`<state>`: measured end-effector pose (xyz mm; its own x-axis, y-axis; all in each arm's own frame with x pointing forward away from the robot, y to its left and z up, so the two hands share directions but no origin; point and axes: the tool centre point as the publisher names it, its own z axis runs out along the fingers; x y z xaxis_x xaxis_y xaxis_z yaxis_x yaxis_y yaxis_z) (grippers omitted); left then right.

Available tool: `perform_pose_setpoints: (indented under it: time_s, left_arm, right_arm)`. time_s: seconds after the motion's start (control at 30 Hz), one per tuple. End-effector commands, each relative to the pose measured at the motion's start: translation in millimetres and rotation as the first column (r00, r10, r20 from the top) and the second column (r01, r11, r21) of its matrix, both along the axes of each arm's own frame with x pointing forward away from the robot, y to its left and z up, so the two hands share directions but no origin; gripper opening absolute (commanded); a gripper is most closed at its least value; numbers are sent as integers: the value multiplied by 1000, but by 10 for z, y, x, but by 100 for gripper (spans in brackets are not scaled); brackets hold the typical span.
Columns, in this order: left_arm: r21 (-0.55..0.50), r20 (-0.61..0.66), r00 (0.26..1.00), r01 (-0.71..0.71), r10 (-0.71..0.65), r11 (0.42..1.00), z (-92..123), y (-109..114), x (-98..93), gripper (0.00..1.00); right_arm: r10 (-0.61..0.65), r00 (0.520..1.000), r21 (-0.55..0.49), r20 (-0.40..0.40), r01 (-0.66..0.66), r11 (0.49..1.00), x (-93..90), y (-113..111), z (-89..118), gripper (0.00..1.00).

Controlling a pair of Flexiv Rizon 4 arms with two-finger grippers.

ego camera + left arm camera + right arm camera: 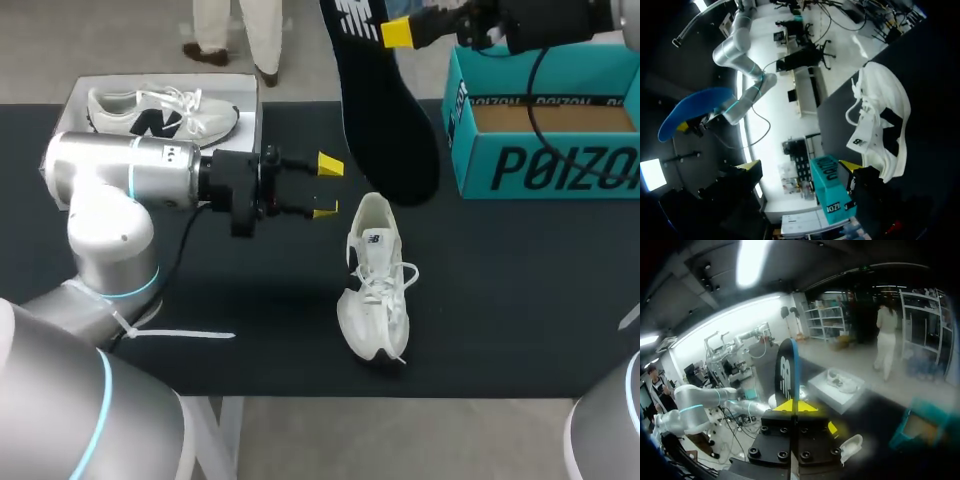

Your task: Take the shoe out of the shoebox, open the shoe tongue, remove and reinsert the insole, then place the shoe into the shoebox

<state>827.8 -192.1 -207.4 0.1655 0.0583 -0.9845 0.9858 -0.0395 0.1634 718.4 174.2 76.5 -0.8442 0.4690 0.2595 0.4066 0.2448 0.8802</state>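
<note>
Robotics lab w/ other robot arms [751, 335], storage shelves [832, 320], desks [807, 85] & office chairs [822, 50] in bkgd

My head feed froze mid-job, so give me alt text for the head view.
The right gripper holds the black insole raised, beside the open teal shoebox. The white shoe lies on the black table, with the open left gripper beside its heel.

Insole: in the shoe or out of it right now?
Out. The right gripper holds the dark insole aloft by one end, clear of the white shoe lying on the table.
</note>
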Motion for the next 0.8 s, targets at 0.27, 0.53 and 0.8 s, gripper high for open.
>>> perform_pose_setpoints:
  time_s: [0.27,0.53,0.8]
  left_arm:
    - [-22,31,999,8,-7,1000,143,-223,86,100]
    - [-27,17,1000,11,-11,1000,151,-318,42,100]
    - [-27,17,1000,11,-11,1000,151,-318,42,100]
  right_arm:
    - [-1,1000,-1,-2,1,1000,17,26,-3,0]
    - [-1,1000,-1,-2,1,1000,17,26,-3,0]
    - [-1,1000,-1,-2,1,1000,17,26,-3,0]
